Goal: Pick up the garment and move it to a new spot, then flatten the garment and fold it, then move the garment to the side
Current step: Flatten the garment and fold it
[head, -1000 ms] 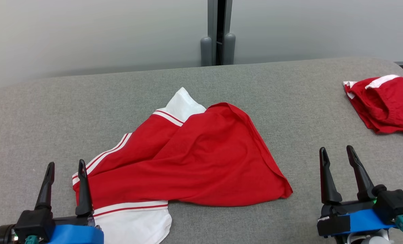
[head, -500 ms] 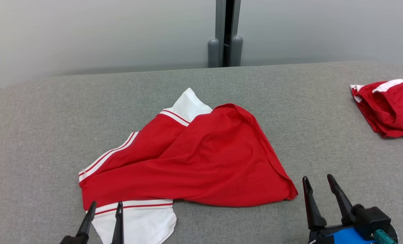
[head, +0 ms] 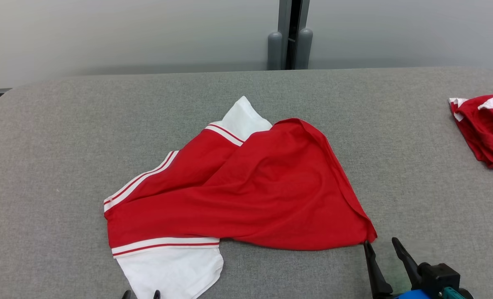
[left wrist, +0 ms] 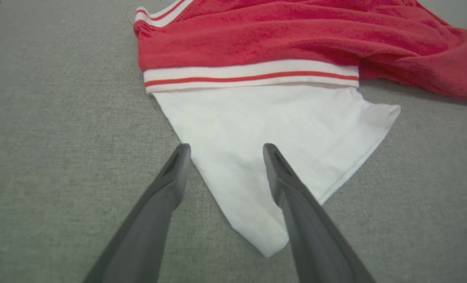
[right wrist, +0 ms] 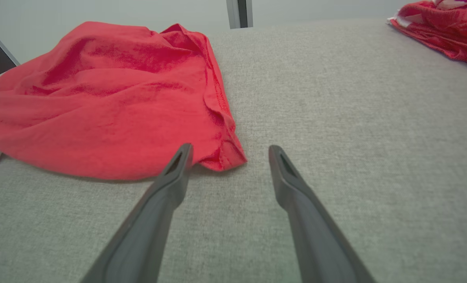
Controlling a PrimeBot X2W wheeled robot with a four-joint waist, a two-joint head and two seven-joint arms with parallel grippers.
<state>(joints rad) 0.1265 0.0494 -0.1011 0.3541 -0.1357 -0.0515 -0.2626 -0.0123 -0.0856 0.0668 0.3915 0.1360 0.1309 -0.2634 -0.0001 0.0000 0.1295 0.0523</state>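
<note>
The gripper is hovering with its fingers spread wide over the grey table. The red garment is lying at ten o'clock, its corner just beside the left fingertip. Another red cloth is sitting at two o'clock.

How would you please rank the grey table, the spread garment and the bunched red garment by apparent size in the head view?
Largest: grey table.
Then: spread garment.
Smallest: bunched red garment, though the frame crops it.
</note>
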